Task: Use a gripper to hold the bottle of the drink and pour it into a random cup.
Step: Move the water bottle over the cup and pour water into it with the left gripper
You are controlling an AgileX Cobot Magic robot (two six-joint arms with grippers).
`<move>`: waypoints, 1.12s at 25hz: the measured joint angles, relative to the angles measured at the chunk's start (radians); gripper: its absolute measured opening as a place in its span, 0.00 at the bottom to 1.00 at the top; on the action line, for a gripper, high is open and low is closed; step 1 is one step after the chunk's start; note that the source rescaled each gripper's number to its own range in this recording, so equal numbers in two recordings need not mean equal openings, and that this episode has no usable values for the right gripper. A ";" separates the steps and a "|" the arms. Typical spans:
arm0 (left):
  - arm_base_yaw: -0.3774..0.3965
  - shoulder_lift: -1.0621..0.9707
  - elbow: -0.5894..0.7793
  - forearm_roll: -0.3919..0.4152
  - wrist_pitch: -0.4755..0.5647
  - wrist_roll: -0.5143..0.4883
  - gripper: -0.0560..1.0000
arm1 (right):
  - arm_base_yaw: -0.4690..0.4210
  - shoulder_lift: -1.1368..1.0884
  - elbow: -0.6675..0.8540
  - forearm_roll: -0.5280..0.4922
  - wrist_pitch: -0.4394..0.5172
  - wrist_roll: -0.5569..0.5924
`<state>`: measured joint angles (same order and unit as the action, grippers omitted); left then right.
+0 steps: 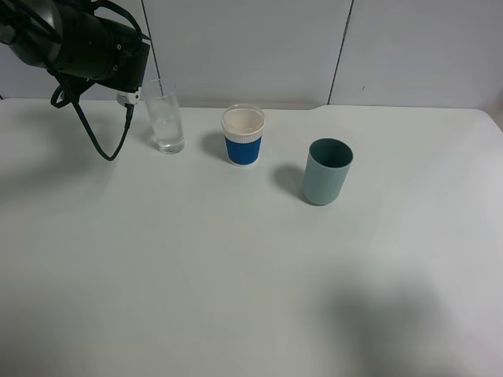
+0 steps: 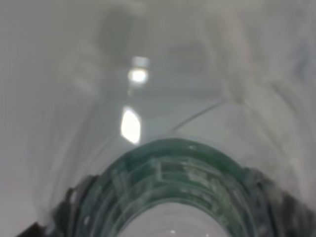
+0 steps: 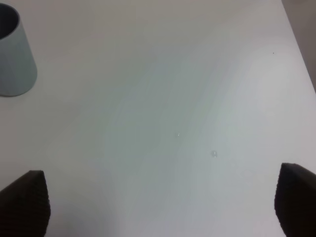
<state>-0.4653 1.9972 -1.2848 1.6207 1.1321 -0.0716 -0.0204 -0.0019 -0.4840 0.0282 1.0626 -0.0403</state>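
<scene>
A: Where is the plastic bottle [image 2: 173, 187]?

B: In the left gripper [image 1: 126, 75]; its wrist view is filled by the dark green label and the blurred clear body; the fingers [image 2: 61, 217] show dark on either side of the label, clamped on it; that gripper hangs just beside the drinking glass [image 1: 166, 118], at its rim.

A: And the right gripper [image 3: 160, 207]?

B: Its fingers [image 3: 24, 205] are spread wide over bare bench [image 3: 173, 98]; the blue-sleeved paper cup [image 1: 242, 135] stands near the glass; the teal cup [image 1: 327, 171] stands farther from it.
</scene>
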 joint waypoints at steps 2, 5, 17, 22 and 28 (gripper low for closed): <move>0.000 0.000 0.000 0.002 0.000 0.000 0.05 | 0.000 0.000 0.000 0.000 0.000 0.000; 0.000 0.000 0.000 0.009 0.002 0.005 0.05 | 0.000 0.000 0.000 0.000 0.000 0.005; 0.000 0.000 0.000 0.021 0.005 0.038 0.05 | 0.000 0.000 0.000 0.000 0.000 0.007; 0.000 0.000 0.000 0.028 0.005 0.042 0.05 | 0.000 0.000 0.000 0.000 0.000 0.007; 0.000 0.000 0.000 0.037 0.005 0.045 0.05 | 0.000 0.000 0.000 0.000 0.000 0.007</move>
<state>-0.4653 1.9972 -1.2848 1.6580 1.1376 -0.0264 -0.0204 -0.0019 -0.4840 0.0282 1.0626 -0.0332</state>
